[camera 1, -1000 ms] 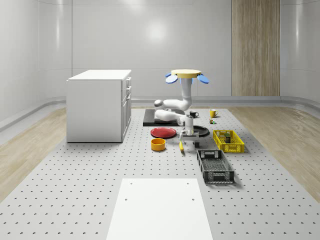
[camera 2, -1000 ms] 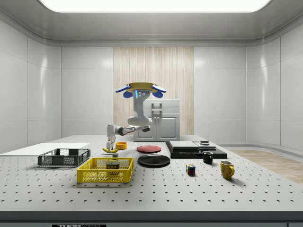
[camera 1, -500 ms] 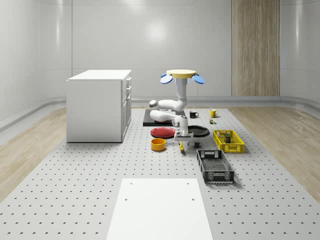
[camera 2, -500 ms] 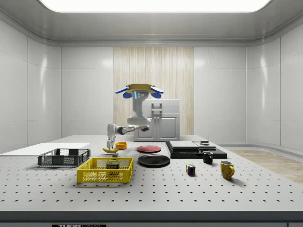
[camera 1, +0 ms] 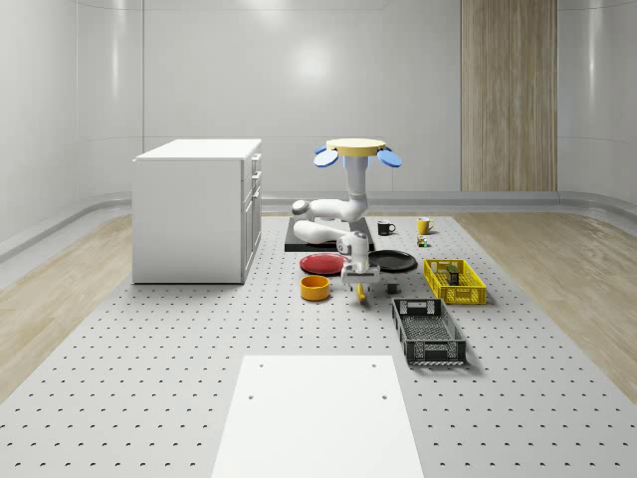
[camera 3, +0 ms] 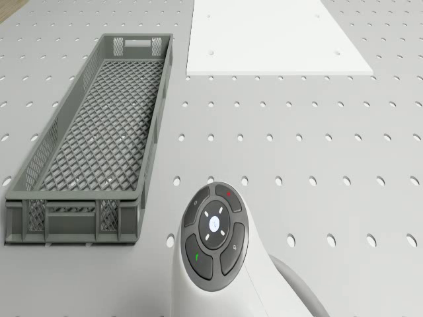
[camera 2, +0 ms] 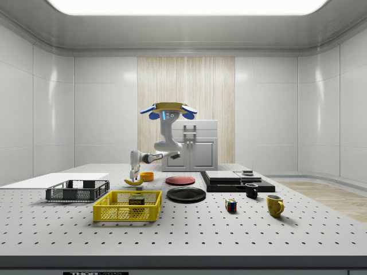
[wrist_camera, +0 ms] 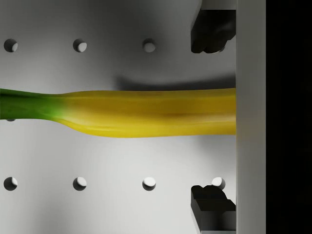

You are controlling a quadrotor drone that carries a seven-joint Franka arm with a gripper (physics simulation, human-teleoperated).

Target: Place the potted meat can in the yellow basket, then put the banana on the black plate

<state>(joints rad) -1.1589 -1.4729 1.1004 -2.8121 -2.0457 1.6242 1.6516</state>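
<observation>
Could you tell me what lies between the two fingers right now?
In the wrist view, the banana runs across the gap between the open fingers, lying on the perforated table, with bare space on either side of it.

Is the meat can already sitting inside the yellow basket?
Yes, the side view shows the meat can standing inside the yellow basket, behind its mesh wall.

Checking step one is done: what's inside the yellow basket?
The yellow basket holds the potted meat can, visible through the mesh wall. The basket floor behind the can is hidden.
</observation>
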